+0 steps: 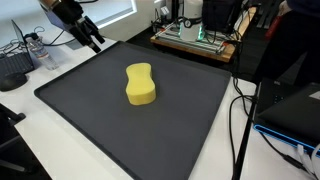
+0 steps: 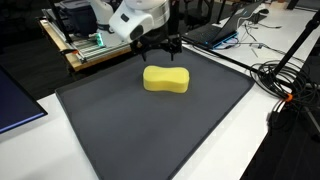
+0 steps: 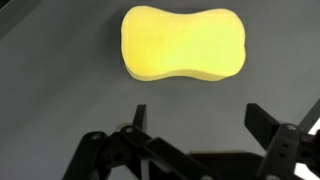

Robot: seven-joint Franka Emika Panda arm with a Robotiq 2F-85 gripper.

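Gripper state: the Robotiq gripper [image 1: 93, 42] is seen with its jaws spread wide, and nothing is held between them.
Gripper place: it is found in the upper left of the frame in an exterior view, above the far corner of the mat; in an exterior view [image 2: 163, 45] it is seen at the top centre, with the white arm behind it.
Sponge: a yellow sponge [image 1: 141, 85], waisted like a peanut, is laid flat on the mat, near the middle of the frame.
Sponge against gripper: in an exterior view the sponge [image 2: 166, 79] is seen just below the fingertips in the frame, and a gap is left between them, so no contact is made.
Wrist view: the sponge [image 3: 184, 43] is framed in the upper centre, while the gripper [image 3: 198, 120] is seen along the bottom edge; the two black fingers are set apart wider than the sponge's short side.
Mat: a dark grey mat [image 1: 90, 115] is spread over a white table [image 1: 35, 150].
Surroundings: a white robot base with green lights at its foot, over a wooden board, is seen at the top of the frame, and black cables [image 1: 238, 120] are draped at the right.
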